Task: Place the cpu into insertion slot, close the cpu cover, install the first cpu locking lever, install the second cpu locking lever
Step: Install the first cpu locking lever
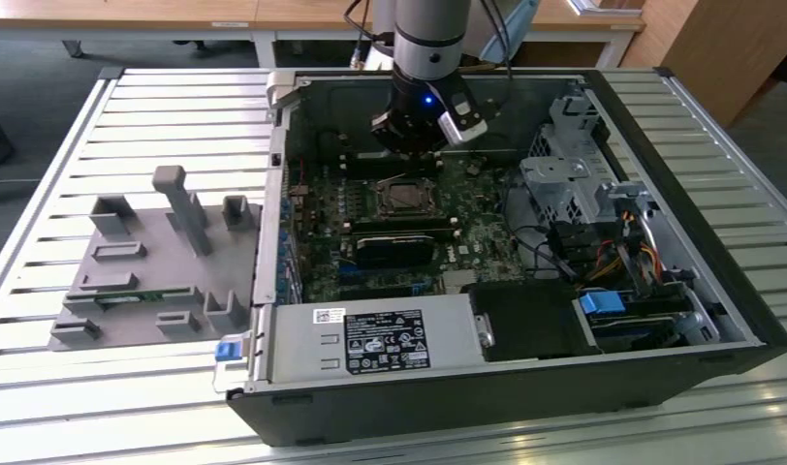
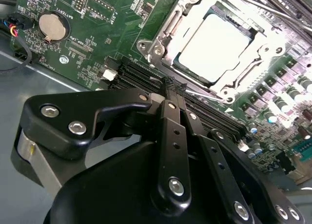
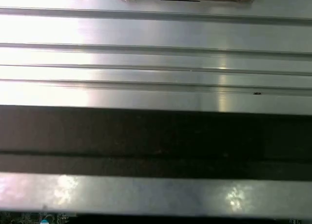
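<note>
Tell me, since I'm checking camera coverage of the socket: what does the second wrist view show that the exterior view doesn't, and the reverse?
Second wrist view: close detail of the cpu seated under the closed cpu cover, a coin battery, and the gripper with its fingers together beside the socket. Exterior view: the whole open computer case, the grey fixture plate at that view's left, the slatted table, and the arm over the board. Both: the green motherboard and the insertion slot.
</note>
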You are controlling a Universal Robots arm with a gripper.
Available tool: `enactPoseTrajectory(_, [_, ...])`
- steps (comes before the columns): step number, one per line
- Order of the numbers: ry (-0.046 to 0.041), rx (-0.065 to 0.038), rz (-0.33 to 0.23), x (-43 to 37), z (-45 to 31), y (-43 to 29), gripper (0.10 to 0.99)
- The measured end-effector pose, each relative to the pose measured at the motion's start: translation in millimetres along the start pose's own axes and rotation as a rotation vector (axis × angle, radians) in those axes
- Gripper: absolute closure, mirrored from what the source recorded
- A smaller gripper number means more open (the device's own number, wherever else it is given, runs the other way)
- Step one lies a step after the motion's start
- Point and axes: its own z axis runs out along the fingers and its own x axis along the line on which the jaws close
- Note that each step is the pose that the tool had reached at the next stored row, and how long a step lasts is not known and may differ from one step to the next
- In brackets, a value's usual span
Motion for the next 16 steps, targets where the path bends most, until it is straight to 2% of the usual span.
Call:
enactPoseTrajectory(8, [-0.0001,0.002,0.0,-2.0,7.3,-0.2,0.98])
enactPoseTrajectory(16, [0.0002,0.021,0.0,-2.6,12.2,-0.1,0.98])
